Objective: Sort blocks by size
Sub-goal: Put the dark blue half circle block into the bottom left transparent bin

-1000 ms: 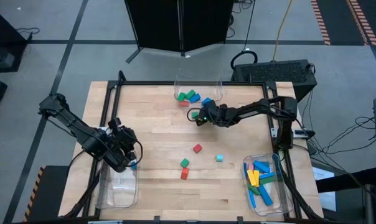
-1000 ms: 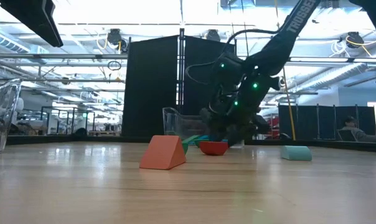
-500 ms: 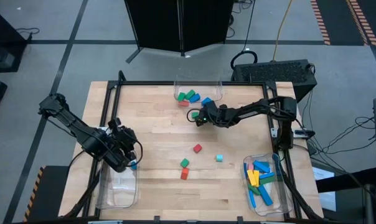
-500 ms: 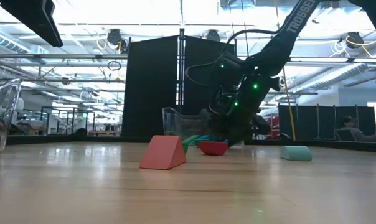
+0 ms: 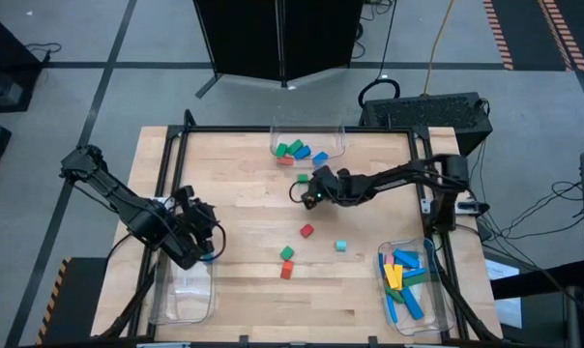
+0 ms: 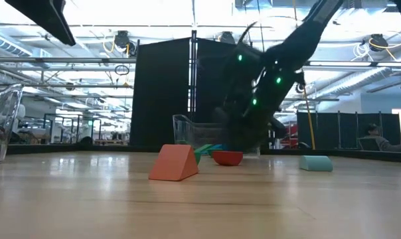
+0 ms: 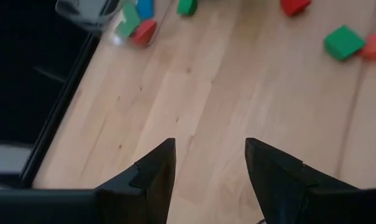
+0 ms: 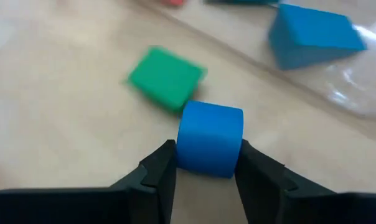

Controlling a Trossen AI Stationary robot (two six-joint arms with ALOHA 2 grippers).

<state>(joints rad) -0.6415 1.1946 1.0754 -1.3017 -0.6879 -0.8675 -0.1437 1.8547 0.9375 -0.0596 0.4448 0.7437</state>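
Right gripper (image 8: 203, 163) has a blue block (image 8: 210, 138) pinched between its fingers.
It hangs over the tabletop (image 5: 244, 193) just in front of the far clear bin (image 5: 307, 142), a green block (image 8: 166, 78) lying close by. The left gripper (image 7: 206, 168) waits with fingers apart and nothing in them beside the near-left bin (image 5: 184, 290). Loose red, green and cyan blocks sit mid-table.

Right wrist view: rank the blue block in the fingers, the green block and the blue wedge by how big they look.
1. Blue block in the fingers, but it sits nearest the camera, so its lead is unsure.
2. Blue wedge, then green block; the wedge looks bigger, though it lies farther off.
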